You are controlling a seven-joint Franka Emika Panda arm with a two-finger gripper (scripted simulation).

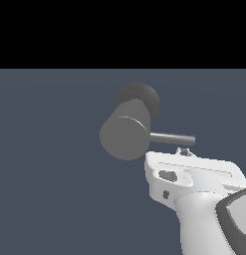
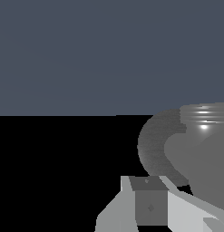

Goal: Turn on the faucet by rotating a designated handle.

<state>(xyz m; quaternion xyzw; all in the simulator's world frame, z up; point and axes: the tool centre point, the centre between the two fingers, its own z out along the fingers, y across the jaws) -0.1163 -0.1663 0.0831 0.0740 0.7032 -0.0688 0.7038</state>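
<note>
The faucet (image 1: 125, 135) is a stubby matte grey cylinder on a darker speckled round base (image 1: 144, 98). Its handle (image 1: 173, 138), a thin grey rod, sticks out toward the exterior view's right. My gripper (image 1: 183, 151) sits just under the rod's outer end, close to it or touching; the white hand hides the contact. The fingers look pressed together with nothing between them. In the wrist view the fingertips (image 2: 147, 182) lie beside the faucet (image 2: 207, 149) and its speckled base (image 2: 154, 145). I cannot make out the handle there.
A flat blue-grey floor (image 1: 50, 164) surrounds the faucet. My white arm (image 1: 204, 219) comes in from the exterior view's lower right. Nothing else stands nearby.
</note>
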